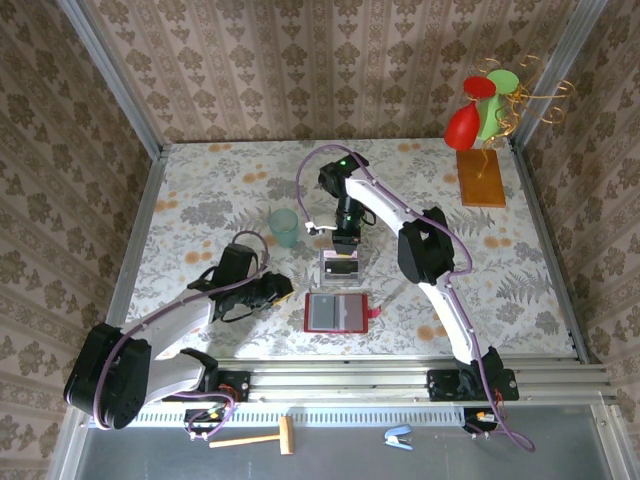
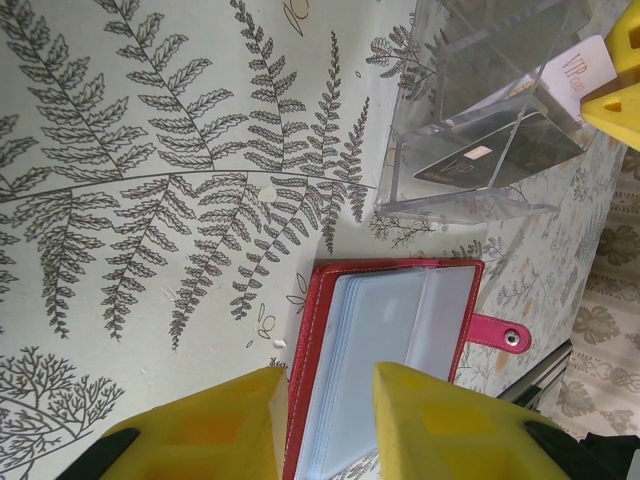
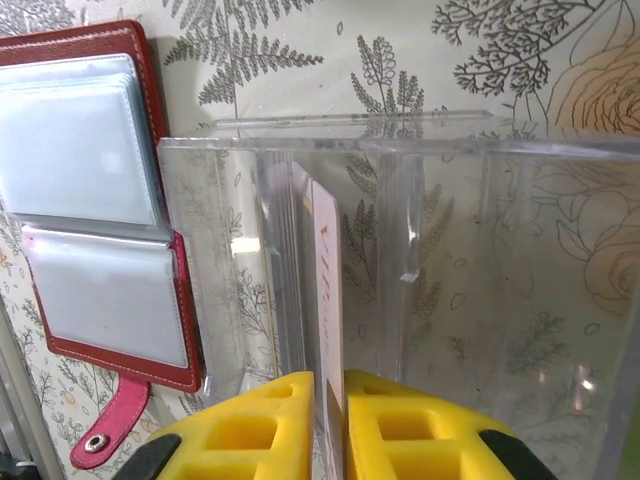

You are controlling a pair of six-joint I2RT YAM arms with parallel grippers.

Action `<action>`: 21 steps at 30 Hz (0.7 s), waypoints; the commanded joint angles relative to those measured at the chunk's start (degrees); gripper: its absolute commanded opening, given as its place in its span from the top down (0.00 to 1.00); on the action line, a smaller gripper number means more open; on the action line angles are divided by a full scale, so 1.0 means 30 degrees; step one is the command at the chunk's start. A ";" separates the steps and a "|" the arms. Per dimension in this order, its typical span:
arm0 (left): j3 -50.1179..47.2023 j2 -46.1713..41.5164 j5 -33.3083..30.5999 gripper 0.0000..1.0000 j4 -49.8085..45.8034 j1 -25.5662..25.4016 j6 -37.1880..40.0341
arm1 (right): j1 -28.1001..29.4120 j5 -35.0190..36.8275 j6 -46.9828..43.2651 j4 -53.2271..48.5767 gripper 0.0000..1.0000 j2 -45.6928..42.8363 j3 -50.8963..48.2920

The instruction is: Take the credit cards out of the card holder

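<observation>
Top external: card holder (image 1: 335,312) sits six o'clock of right tool (image 1: 343,250), pinching a white card (image 3: 328,280); part-open, empty left tool (image 2: 330,385) is nearer.

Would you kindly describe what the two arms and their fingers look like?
Both the left arm and right arm have white links, black joints and purple cables alongside. The right one shows a green light. Fingers are blocky yellow plastic with square recesses.
</observation>
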 commanded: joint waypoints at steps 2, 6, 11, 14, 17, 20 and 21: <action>-0.0034 -0.0247 0.0154 0.71 -0.0213 0.0145 0.0355 | -0.0021 0.0972 0.0772 -0.0762 0.81 -0.1911 0.0797; 0.0089 -0.0130 0.0269 0.71 -0.0111 0.0141 0.0391 | 0.0063 0.1902 0.1728 -0.0631 0.80 -0.2793 0.0763; 0.0113 0.0147 0.0400 0.71 0.0334 0.0122 0.0435 | 0.0125 0.2166 0.3657 0.1293 0.80 -0.4604 -0.1719; 0.0170 0.0495 0.0480 0.71 0.0726 0.0049 0.0429 | 0.0448 0.2235 0.5616 0.4428 0.79 -0.6344 -0.4747; 0.0258 0.0912 0.0580 0.71 0.1100 -0.0087 0.0411 | 0.1088 0.2182 0.7752 0.7504 0.79 -0.8031 -0.7992; 0.0388 0.1340 0.0620 0.71 0.1359 -0.0307 0.0384 | 0.1722 0.2084 1.0133 0.9906 0.79 -0.9348 -1.0517; 0.0428 0.1487 0.0614 0.71 0.1462 -0.0429 0.0384 | 0.1897 0.2049 1.0971 1.0617 0.78 -0.9807 -1.1372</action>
